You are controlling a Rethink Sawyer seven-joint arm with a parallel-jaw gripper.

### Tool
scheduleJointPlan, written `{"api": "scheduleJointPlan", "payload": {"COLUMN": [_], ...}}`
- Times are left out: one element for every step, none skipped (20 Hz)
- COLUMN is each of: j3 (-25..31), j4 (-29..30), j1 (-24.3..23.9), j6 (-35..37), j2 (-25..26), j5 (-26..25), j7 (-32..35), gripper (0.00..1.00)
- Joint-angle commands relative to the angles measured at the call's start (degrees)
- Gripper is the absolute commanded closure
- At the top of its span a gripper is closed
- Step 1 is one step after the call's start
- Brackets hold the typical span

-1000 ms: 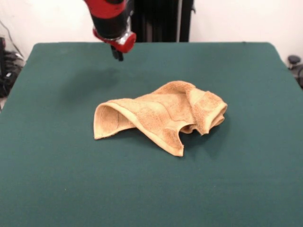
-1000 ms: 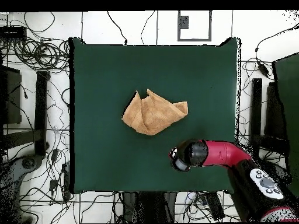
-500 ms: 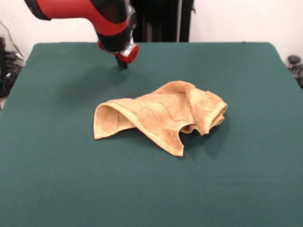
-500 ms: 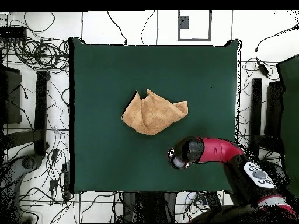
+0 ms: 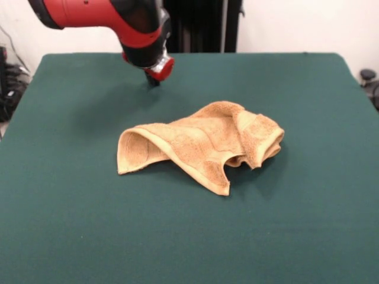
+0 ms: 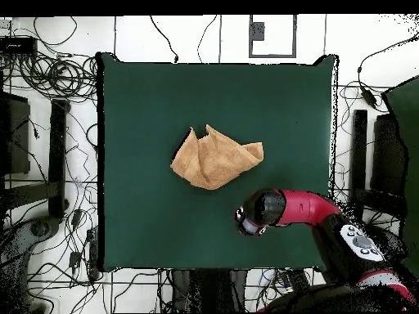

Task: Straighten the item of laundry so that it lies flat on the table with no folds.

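Observation:
The tan-orange terry towel [image 5: 201,145] lies crumpled and folded over itself near the middle of the dark green table [image 5: 77,225]. It also shows in the overhead view [image 6: 215,157]. My gripper [image 5: 152,81] hangs under the red and black arm, above the table behind and left of the towel in the front view, apart from it. In the overhead view the arm's end [image 6: 250,217] is below and right of the towel. Only dark tips show.
Cables and stands [image 6: 49,163] ring the table on the floor. The robot's black pedestal [image 5: 201,26] stands at the table's far side.
The arm has swung lower and slightly toward the towel, its red link now reaching across from the left in the front view. The towel has not moved.

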Motion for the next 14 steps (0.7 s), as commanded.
{"api": "scheduleJointPlan", "payload": {"j3": [3.52,3.53,3.71,3.83,4.07,4.25,4.55,4.55,4.60,4.53,4.49,4.30,4.07,3.90], "j4": [0.12,0.80,2.05,2.76,3.89,4.46,5.24,5.53,5.99,6.17,6.41,6.56,6.69,6.92], "j1": [6.32,6.66,7.18,7.50,8.00,8.16,8.39,8.58,8.85,9.01,9.16,9.39,9.61,9.78], "j6": [-13.55,-13.21,-12.02,-11.31,-10.01,-9.31,-8.16,-7.75,-7.23,-7.14,-7.16,-7.28,-7.48,-7.66], "j2": [2.49,1.74,0.15,-0.81,-2.54,-3.41,-4.67,-5.19,-5.90,-6.17,-6.36,-6.53,-6.64,-6.78], "j5": [-3.63,-3.35,-2.29,-1.62,-0.46,0.35,1.64,2.26,3.09,3.51,3.99,4.30,4.58,4.85], "j7": [0.66,1.12,1.83,2.22,2.69,2.77,2.95,2.99,3.15,3.05,2.97,2.98,3.02,3.01], "gripper": [1.00,1.00,1.00,1.00,1.00,1.00,1.00,1.00,1.00,1.00,1.00,1.00,1.00,1.00]}}
